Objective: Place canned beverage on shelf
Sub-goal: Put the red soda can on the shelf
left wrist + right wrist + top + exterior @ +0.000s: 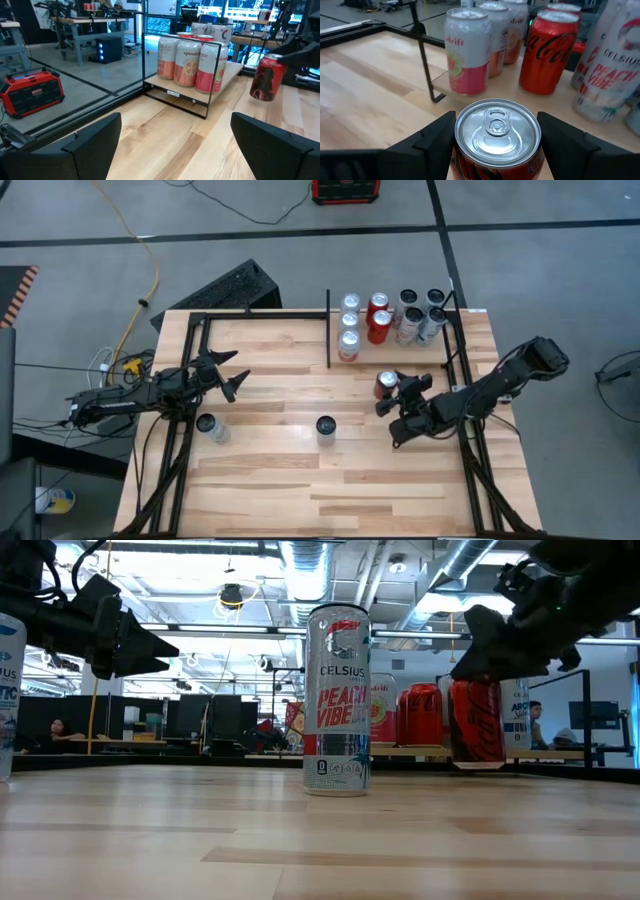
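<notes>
We are seeing bright, even overhead light; ceiling strip lamps [300, 560] are glaring, and the near table [320, 850] is blurring softly.

The tall silver can [337, 700] standing alone on the table reads "CELSIUS" and "PEACH VIBE". On the shelf [227, 75], a front pink can [188, 64] reads "spindrift", and a tall white can [610, 60] beside the red cans there reads "CELSIUS PEACH VIBE".

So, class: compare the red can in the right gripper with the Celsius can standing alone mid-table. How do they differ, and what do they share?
The red can sits between the right gripper's fingers, near the shelf; the Celsius can stands free, touched by nothing. The red can is dark red and shorter; the Celsius can is silver with red lettering, taller and slimmer. Both are upright with tabs unopened as far as shown.
</notes>
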`<act>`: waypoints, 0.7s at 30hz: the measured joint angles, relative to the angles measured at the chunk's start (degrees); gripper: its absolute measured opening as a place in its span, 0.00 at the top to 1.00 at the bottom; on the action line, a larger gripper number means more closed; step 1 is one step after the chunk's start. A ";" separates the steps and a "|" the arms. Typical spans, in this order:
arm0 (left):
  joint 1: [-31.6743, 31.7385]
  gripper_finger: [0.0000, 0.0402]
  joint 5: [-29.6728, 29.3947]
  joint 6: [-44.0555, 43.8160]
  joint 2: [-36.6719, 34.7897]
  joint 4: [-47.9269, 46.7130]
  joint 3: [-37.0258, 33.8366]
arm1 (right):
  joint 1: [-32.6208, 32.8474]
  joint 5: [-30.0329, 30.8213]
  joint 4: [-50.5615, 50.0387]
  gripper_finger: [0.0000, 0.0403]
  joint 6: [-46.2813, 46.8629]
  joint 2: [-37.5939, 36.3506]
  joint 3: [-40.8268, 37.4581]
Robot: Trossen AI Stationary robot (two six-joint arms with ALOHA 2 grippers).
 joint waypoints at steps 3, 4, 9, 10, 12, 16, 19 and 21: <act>0.02 0.10 -0.01 0.00 0.00 0.00 0.00 | -1.30 0.08 2.55 0.32 -4.43 -1.29 0.00; 0.02 0.10 -0.01 0.00 0.02 0.00 0.00 | -1.60 0.08 3.79 0.32 -6.75 -1.93 0.00; 0.02 0.10 0.01 0.00 0.01 0.00 0.01 | -4.33 -0.93 10.06 0.32 -19.44 -5.86 0.00; 0.02 0.10 0.01 0.00 0.00 0.00 0.00 | -5.29 -1.54 10.45 0.32 -21.35 -6.82 0.00; 0.00 0.10 0.00 0.00 0.01 0.00 0.01 | -7.38 -3.67 10.60 0.32 -24.46 -8.72 0.00; 0.02 0.10 0.01 0.00 0.02 0.00 0.00 | -12.58 -9.28 11.93 0.32 -30.42 -11.54 0.00; 0.01 0.10 -0.01 0.00 0.02 0.00 0.00 | -15.97 -11.80 15.08 0.32 -35.75 -11.99 0.00; 0.00 0.10 0.01 0.00 0.02 0.00 0.00 | -17.87 -12.69 18.47 0.31 -39.60 -11.86 0.02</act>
